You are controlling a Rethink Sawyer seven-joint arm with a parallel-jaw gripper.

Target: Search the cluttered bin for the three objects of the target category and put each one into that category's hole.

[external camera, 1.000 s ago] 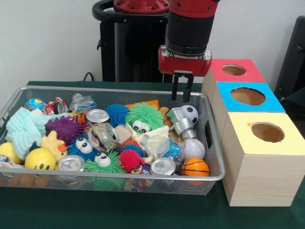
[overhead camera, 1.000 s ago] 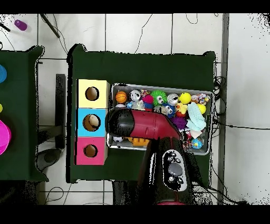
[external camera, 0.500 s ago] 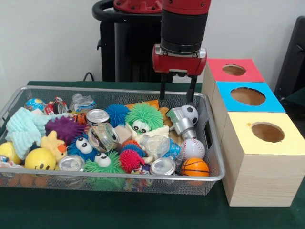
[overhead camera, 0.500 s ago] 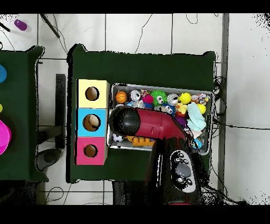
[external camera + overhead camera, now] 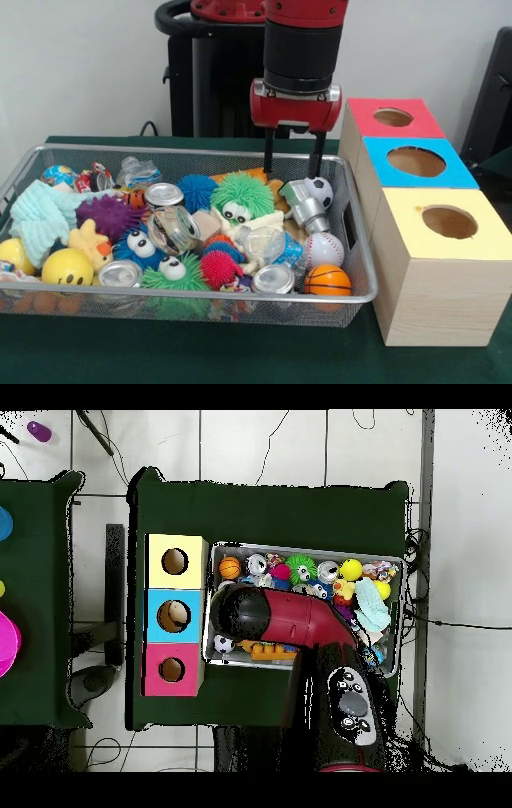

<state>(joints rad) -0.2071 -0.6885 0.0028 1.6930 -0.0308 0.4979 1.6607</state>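
My gripper (image 5: 291, 174) hangs open over the back right part of the mesh bin (image 5: 120, 150), with nothing between its fingers. Just below and right of it lies a small soccer ball (image 5: 321, 190). A baseball (image 5: 324, 249) and a mini basketball (image 5: 327, 280) lie nearer the bin's front right corner. Beside the bin stand three boxes, each with a round hole: red (image 5: 420, 120), blue (image 5: 456, 170) and yellow (image 5: 480, 236). In the overhead view the arm (image 5: 242, 613) hides the gripper; the basketball (image 5: 230, 568) and the soccer ball (image 5: 224, 645) show.
The bin is packed with fuzzy googly-eyed balls (image 5: 241, 196), spiky balls (image 5: 106, 214), crushed cans (image 5: 273, 278), a plastic bottle (image 5: 268, 242), a silver part (image 5: 304, 206), a yellow smiley ball (image 5: 67, 266), a duck (image 5: 90, 242) and a pale cloth (image 5: 38, 216). The boxes (image 5: 174, 616) stand against the bin's side.
The gripper has barely moved, and its fingers have spread wider. Objects in the bin have not shifted.
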